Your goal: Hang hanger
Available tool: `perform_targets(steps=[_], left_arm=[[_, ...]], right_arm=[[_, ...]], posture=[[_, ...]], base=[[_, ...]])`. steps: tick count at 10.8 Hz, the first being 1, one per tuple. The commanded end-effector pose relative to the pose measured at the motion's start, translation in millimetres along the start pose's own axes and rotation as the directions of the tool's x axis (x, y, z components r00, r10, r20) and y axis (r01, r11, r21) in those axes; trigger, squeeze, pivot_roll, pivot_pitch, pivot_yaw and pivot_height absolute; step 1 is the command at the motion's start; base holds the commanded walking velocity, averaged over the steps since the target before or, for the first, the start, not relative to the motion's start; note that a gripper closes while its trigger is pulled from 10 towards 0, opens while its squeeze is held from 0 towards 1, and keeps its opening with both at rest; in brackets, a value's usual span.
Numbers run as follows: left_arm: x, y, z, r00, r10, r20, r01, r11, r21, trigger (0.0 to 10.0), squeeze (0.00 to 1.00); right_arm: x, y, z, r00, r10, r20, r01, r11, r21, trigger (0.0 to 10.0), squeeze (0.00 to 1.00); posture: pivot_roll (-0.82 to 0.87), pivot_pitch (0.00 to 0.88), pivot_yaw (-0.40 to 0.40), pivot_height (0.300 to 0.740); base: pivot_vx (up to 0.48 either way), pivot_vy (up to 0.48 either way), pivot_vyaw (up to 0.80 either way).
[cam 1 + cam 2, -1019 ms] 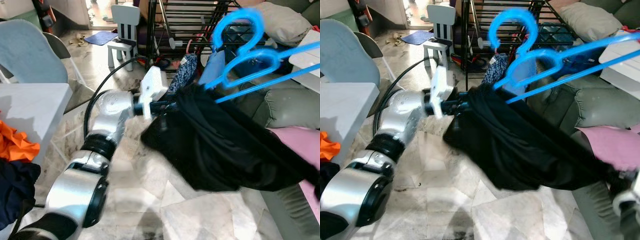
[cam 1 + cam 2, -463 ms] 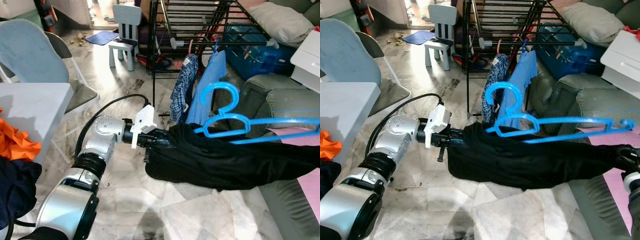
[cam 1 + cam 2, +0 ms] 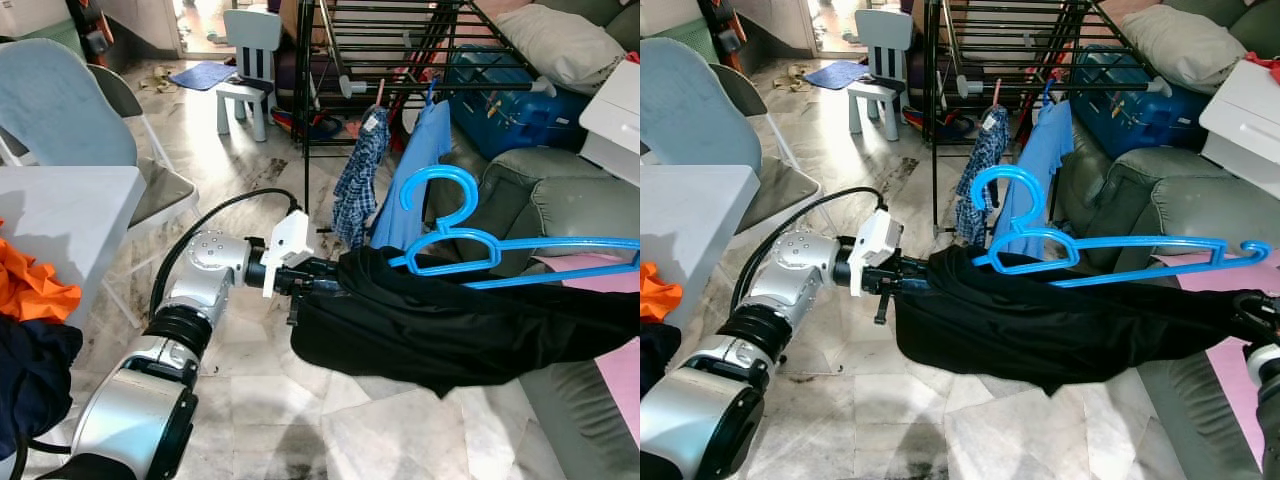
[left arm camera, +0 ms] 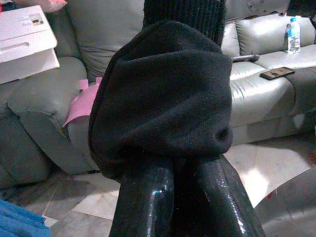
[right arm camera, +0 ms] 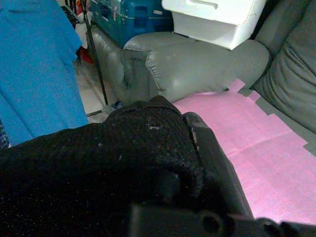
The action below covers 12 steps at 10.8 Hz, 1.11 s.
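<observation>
A black knit garment (image 3: pixel 450 325) has only the left end of a blue plastic hanger (image 3: pixel 500 255) inside it and is held stretched out above the floor, nearly level. My left gripper (image 3: pixel 325 283) is shut on the garment's left end; in the left wrist view both fingers (image 4: pixel 148 202) pinch a bunched fold of the black fabric (image 4: pixel 163 89). At the far right, my right gripper (image 3: pixel 1248 316) is shut on the other end, with the black fabric (image 5: pixel 123 148) wrapped over its fingers. The hanger's hook (image 3: pixel 440 190) stands up in front of a black drying rack (image 3: pixel 370 45).
On the rack hang a blue shirt (image 3: pixel 415 150) and a checked cloth (image 3: pixel 355 185). A grey sofa (image 3: pixel 560 195) with a pink sheet (image 5: pixel 247 133) and a white box (image 3: pixel 615 120) is on the right. A white table (image 3: pixel 60 215) with orange cloth (image 3: pixel 30 285), and chairs, stand left.
One second ago the hanger and garment were raised high and tilted; they have come down to a nearly level hold. Over the last half second little has moved.
</observation>
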State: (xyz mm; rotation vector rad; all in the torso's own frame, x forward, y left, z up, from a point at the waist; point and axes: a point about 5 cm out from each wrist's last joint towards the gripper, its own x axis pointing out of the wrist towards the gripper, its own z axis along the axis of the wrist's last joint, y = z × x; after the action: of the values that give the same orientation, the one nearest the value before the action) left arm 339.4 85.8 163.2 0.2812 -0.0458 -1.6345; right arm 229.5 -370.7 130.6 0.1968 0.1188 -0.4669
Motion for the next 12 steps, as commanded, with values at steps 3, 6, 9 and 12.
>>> perform_targets(steps=[3,6,9,12], left_arm=[[-5.0,2.3,3,1.000,0.002,-0.018,-0.001,1.000,0.019,0.0,0.00],[-1.2,-7.5,-22,0.985,-0.025,-0.169,0.023,1.000,-0.013,0.0,0.00],[2.4,-10.6,-32,0.976,0.001,-0.220,-0.003,1.000,-0.009,0.0,0.00],[8.5,-2.0,-34,0.958,0.154,-0.241,-0.150,0.988,0.035,0.0,0.00]], right_arm=[[-0.7,-7.8,13,0.999,-0.037,0.038,0.037,0.999,-0.018,0.0,0.00],[0.4,17.1,23,0.993,0.067,0.095,-0.062,0.996,-0.057,0.0,0.00],[-0.6,37.0,36,0.979,0.145,0.144,-0.131,0.986,-0.099,0.0,0.00],[-3.4,45.5,41,0.972,0.179,0.151,-0.160,0.978,-0.134,0.0,0.00]], posture=[[0.00,0.000,-0.072,0.740],[-0.02,0.000,-0.061,0.740],[-0.02,0.000,-0.065,0.740],[-0.03,0.000,-0.065,0.740]], base=[[0.000,0.000,0.00],[0.000,0.000,0.00],[0.000,0.000,0.00],[0.000,0.000,0.00]])
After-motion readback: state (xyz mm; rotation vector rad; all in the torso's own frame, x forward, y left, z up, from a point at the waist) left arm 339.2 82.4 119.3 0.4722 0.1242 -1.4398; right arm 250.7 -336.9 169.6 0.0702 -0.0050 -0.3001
